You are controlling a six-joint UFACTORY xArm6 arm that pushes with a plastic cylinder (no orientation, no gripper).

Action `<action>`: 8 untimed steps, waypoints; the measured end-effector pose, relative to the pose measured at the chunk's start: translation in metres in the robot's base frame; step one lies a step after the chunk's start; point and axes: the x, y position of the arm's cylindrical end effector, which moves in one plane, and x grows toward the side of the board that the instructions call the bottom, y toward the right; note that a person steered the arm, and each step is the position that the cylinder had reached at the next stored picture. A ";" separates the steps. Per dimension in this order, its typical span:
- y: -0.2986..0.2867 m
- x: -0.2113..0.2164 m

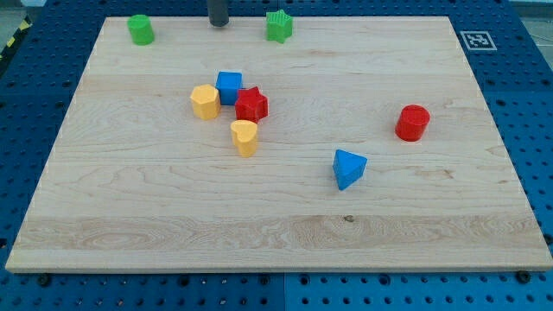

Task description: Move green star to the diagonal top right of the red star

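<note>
The green star (278, 26) stands near the view's top edge of the wooden board, a little right of centre. The red star (251, 104) sits lower, left of centre, touching the blue cube (229, 86) on its upper left. My tip (218, 23) is at the view's top, to the left of the green star and apart from it, well above the red star.
A yellow hexagonal block (205, 101) sits left of the blue cube. A yellow block (244, 136) lies just below the red star. A green cylinder (141, 29) is at top left, a red cylinder (413, 123) at right, a blue triangular block (348, 168) lower right.
</note>
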 end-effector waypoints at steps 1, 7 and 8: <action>0.008 0.000; 0.024 -0.005; 0.070 -0.004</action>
